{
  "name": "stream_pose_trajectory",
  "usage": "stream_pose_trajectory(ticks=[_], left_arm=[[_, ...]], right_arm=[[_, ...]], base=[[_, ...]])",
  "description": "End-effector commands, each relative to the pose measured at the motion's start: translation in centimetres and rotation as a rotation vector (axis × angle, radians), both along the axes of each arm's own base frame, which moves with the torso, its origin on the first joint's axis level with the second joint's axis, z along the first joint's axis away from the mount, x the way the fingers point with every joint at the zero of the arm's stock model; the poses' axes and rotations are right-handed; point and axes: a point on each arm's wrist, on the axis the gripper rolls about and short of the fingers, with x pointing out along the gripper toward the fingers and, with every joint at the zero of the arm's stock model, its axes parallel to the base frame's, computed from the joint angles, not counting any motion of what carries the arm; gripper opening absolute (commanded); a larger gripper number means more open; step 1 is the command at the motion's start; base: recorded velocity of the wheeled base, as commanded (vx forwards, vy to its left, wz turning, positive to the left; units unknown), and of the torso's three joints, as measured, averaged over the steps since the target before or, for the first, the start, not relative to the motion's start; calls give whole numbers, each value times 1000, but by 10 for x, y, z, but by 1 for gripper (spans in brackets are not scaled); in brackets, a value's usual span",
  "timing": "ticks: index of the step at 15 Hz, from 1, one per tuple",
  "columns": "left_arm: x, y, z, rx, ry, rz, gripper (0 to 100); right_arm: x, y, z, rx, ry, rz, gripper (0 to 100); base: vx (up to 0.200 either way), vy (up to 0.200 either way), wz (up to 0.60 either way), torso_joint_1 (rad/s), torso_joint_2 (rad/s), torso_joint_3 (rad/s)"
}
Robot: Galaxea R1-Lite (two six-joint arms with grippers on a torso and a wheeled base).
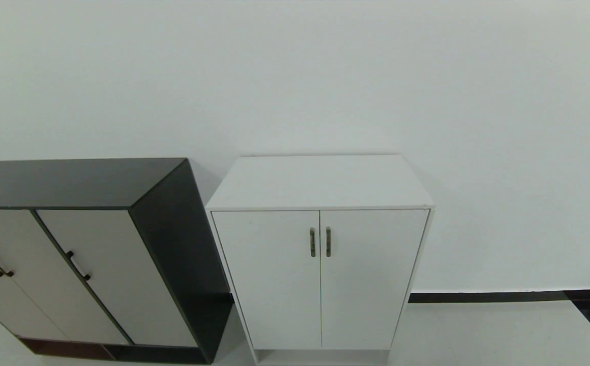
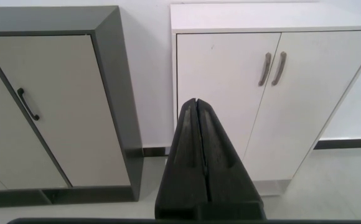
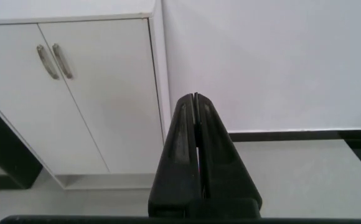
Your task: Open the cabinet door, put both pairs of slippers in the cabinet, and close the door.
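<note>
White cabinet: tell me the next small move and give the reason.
Probably bring the right gripper forward to the right door handle of the white cabinet, opening its jaws on the way. Both doors are shut, and this gripper, like the left gripper, is closed and well short of the cabinet front.

- We face the cabinet [image 1: 319, 183], which stands on the floor [image 1: 478, 330] with its back to the wall [image 1: 325, 76].
- Its two doors [image 1: 274, 279] meet at the middle, with the handles [image 1: 313, 242] side by side at the seam.
- A second cabinet [image 1: 96, 244] stands just beside it on our left.
- A skirting strip [image 1: 503, 296] runs along the wall's foot on our right.
</note>
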Motion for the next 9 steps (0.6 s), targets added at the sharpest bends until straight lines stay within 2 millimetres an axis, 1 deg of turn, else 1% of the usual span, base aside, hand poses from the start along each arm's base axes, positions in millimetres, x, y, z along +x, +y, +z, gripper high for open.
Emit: stream_pose_trajectory(ticks=[1,9], left_arm=[[0,0,0,0,0,0,0],[0,0,0,1,0,0,0]], right_arm=[[-2,0,0,-2,-30,-1,0],[-2,0,-1,-2,-28,3,0]], base=[[0,0,0,0,0,0],[0,0,0,0,0,0]])
